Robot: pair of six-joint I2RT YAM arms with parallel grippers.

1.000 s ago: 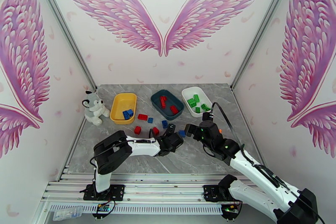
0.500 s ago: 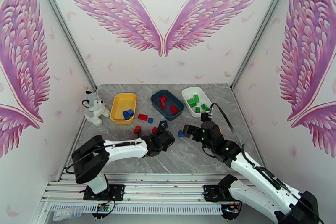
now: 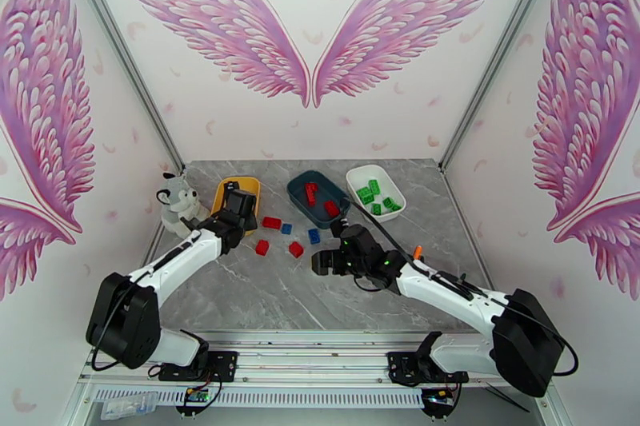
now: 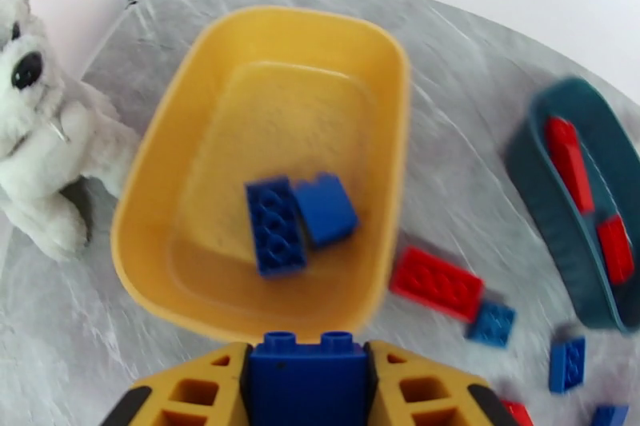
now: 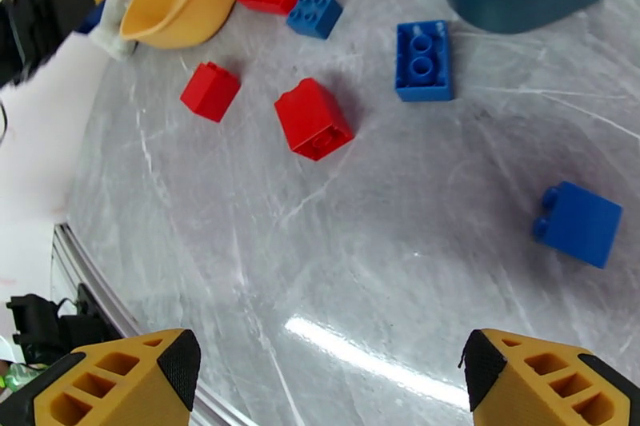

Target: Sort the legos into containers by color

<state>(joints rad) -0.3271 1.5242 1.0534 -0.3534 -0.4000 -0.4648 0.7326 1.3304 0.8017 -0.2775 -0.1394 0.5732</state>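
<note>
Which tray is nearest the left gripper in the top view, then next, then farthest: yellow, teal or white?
1. Yellow tray, left end of the row; the left gripper, holding a blue brick, is at its near edge.
2. Teal tray, middle of the row.
3. White tray, right end.

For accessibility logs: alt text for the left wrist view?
The left gripper holds a blue brick in its jaws at the rim of a yellow tray containing two blue bricks. Plush husky left; teal tray with red bricks right.
</note>
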